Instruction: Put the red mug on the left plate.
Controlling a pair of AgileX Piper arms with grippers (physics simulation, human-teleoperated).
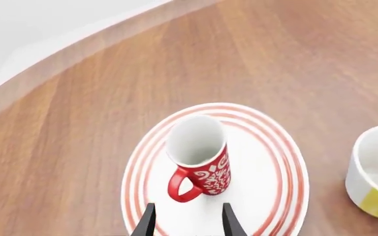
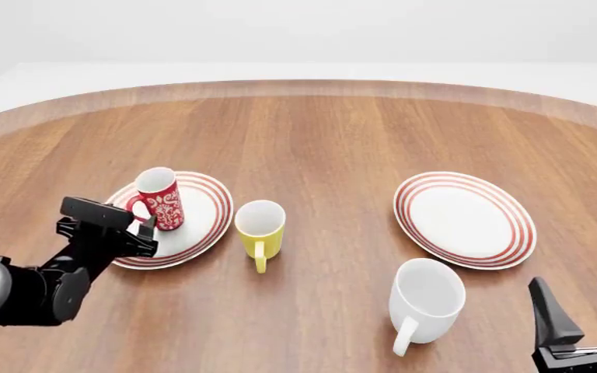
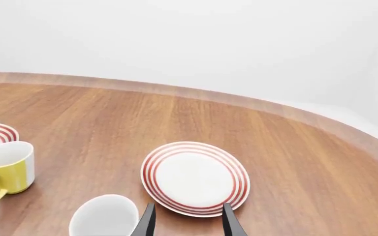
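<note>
The red mug (image 1: 199, 160) with its white swirl pattern stands upright on the left plate (image 1: 267, 167), its handle turned toward my left gripper (image 1: 187, 223). That gripper is open; its two dark fingers sit just short of the mug, with nothing between them. From the front, the red mug (image 2: 159, 198) sits on the far-left part of the left plate (image 2: 200, 214), and my left gripper (image 2: 141, 228) hovers at the plate's near-left rim. My right gripper (image 2: 581, 299) is open and empty near the table's front right edge.
A yellow mug (image 2: 259, 225) stands just right of the left plate. A bigger white mug (image 2: 426, 299) sits at the front right, beside the second ringed plate (image 2: 465, 219). The table's curved far edge (image 2: 298, 87) runs behind.
</note>
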